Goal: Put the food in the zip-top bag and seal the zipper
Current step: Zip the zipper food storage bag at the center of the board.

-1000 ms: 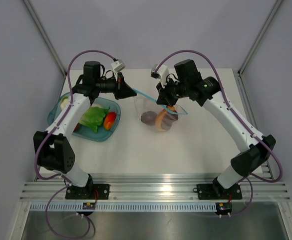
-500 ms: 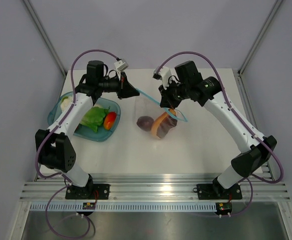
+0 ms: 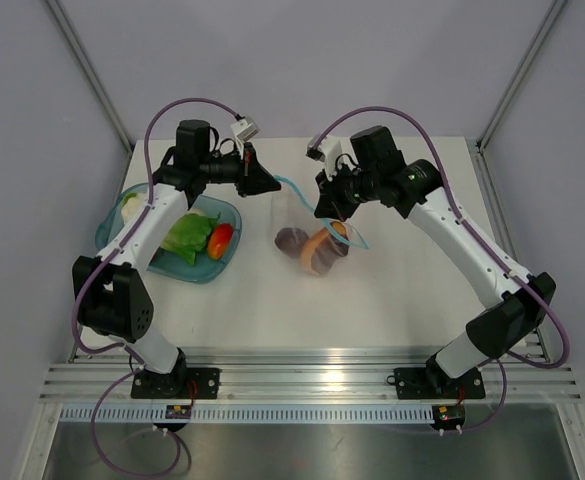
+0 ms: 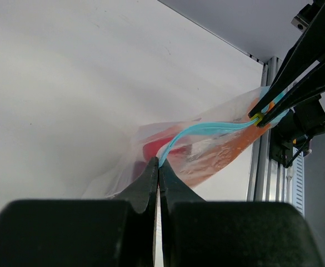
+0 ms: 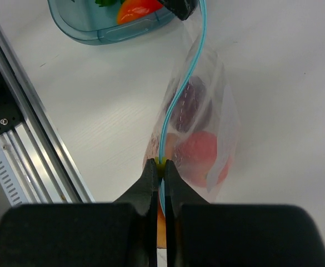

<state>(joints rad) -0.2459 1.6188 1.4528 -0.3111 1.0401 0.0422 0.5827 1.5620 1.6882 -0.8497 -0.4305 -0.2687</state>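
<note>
Zipper [image 4: 206,129] has slackened from taut to curved over the food [image 5: 198,156].

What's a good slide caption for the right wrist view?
Right pincer shut on the teal zipper of the zip-top bag holding toy food.

Food [image 5: 198,150] inside bag [image 5: 224,111], zipper [image 5: 180,94] still partly open

From above the near edge you overlook the whole table [image 3: 272,300] — your wrist views sit close, facing each other along the zip-top bag [image 4: 206,158] all three share.
</note>
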